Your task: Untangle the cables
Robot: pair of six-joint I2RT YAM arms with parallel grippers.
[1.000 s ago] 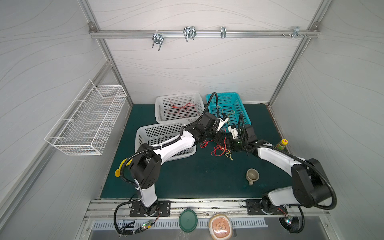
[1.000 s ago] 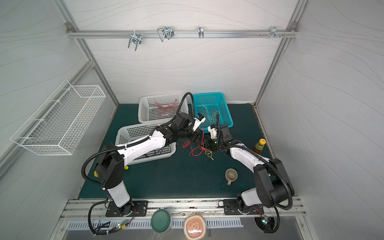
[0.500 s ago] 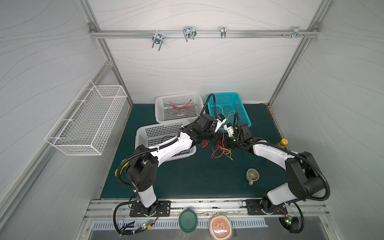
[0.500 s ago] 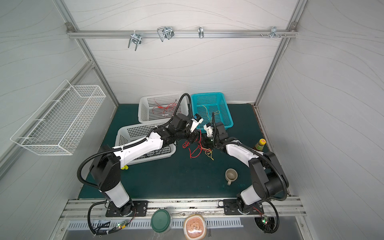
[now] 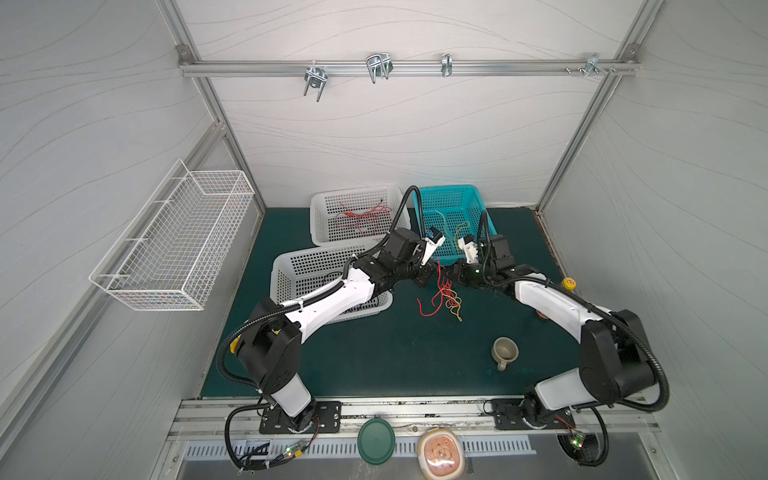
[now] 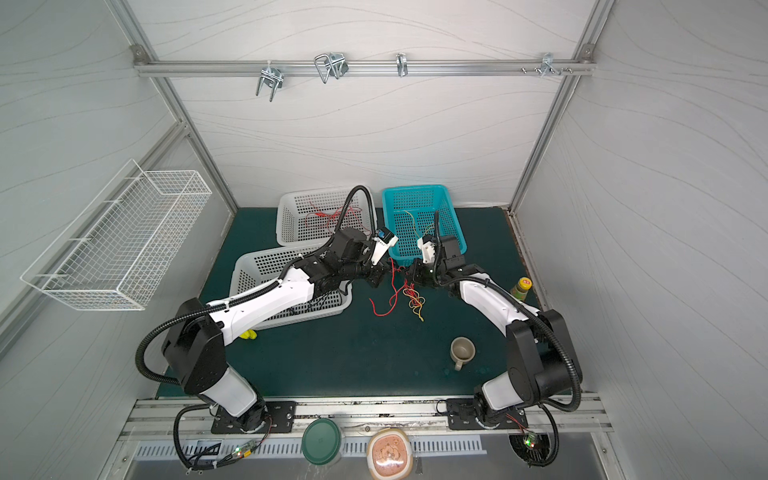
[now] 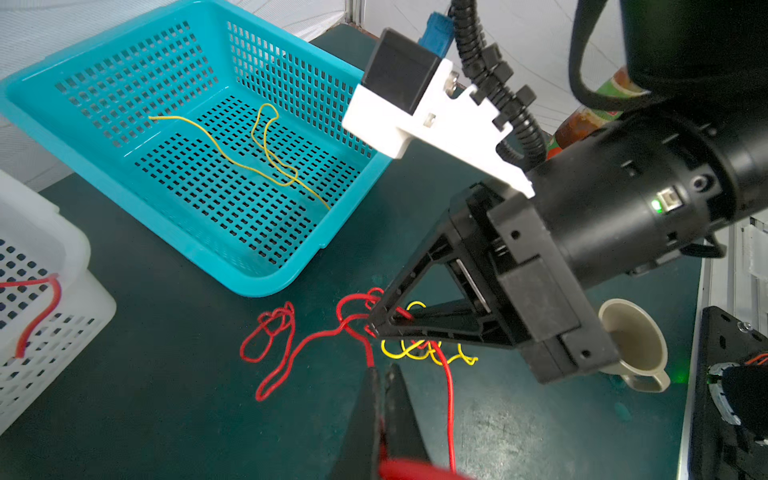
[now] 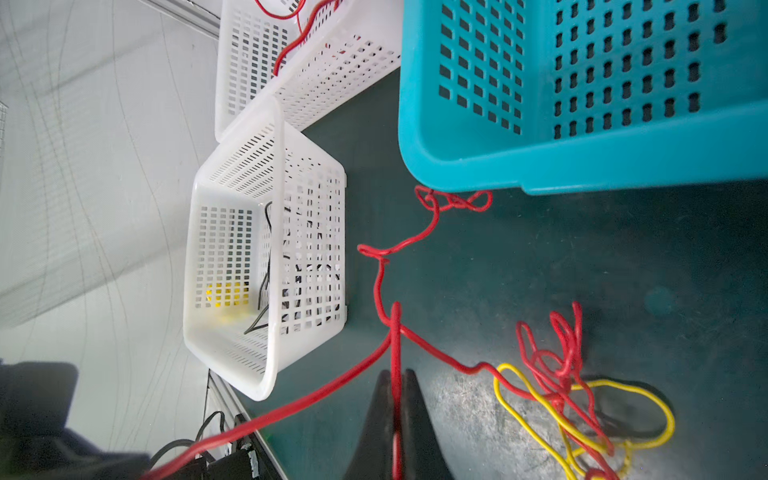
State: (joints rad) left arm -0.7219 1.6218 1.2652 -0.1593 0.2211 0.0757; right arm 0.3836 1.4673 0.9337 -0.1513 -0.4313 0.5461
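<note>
Dark green surface [image 5: 374,353] holds thin, bendy cables [image 5: 442,293], red and yellow, in a loopy heap by the blue holey basket [image 5: 446,189]. Left tool [image 7: 384,370] and right tool [image 8: 397,374] each squeeze tight on a red one.

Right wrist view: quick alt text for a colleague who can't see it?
The right gripper, black fingers shut, pinches a red cable that runs over the green mat toward a red and yellow tangle. A teal basket and a white basket stand beyond.
</note>
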